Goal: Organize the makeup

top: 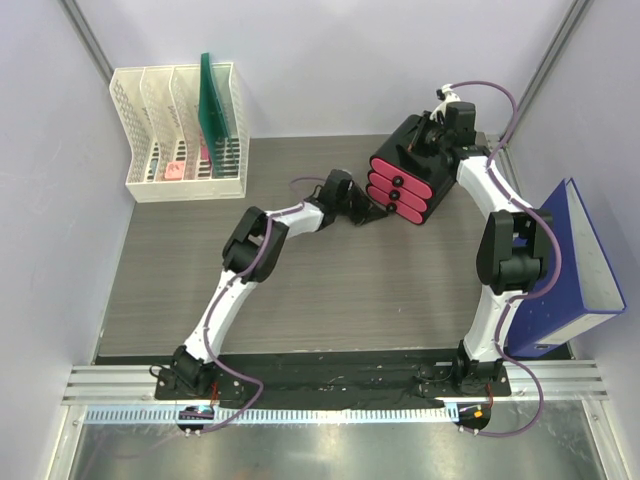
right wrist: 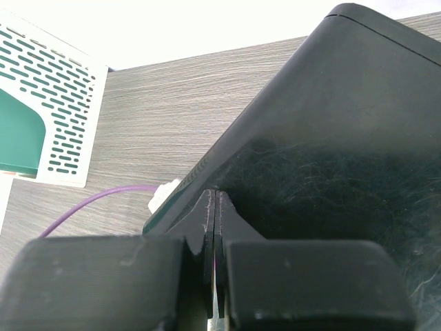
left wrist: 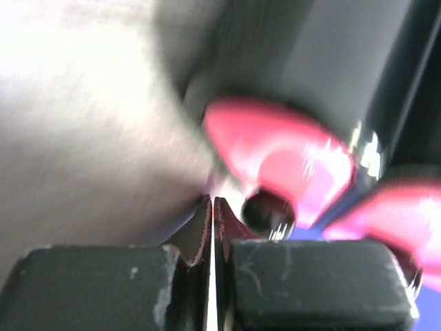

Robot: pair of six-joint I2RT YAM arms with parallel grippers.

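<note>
No makeup shows in any view. A black box with three pink drawer fronts point(top: 400, 184) stands at the back right of the table. My left gripper point(top: 372, 212) is shut and empty, its tips right at the lowest pink drawer front point(left wrist: 275, 155) beside its dark round knob point(left wrist: 267, 210). My right gripper point(top: 432, 140) is shut and empty, its tips resting against the black top of the box point(right wrist: 331, 138).
A white mesh file rack point(top: 183, 135) with a green board point(top: 216, 100) and a small pink block point(top: 172, 172) stands at the back left. A blue binder point(top: 578, 265) leans at the right edge. Grey walls close the sides and back.
</note>
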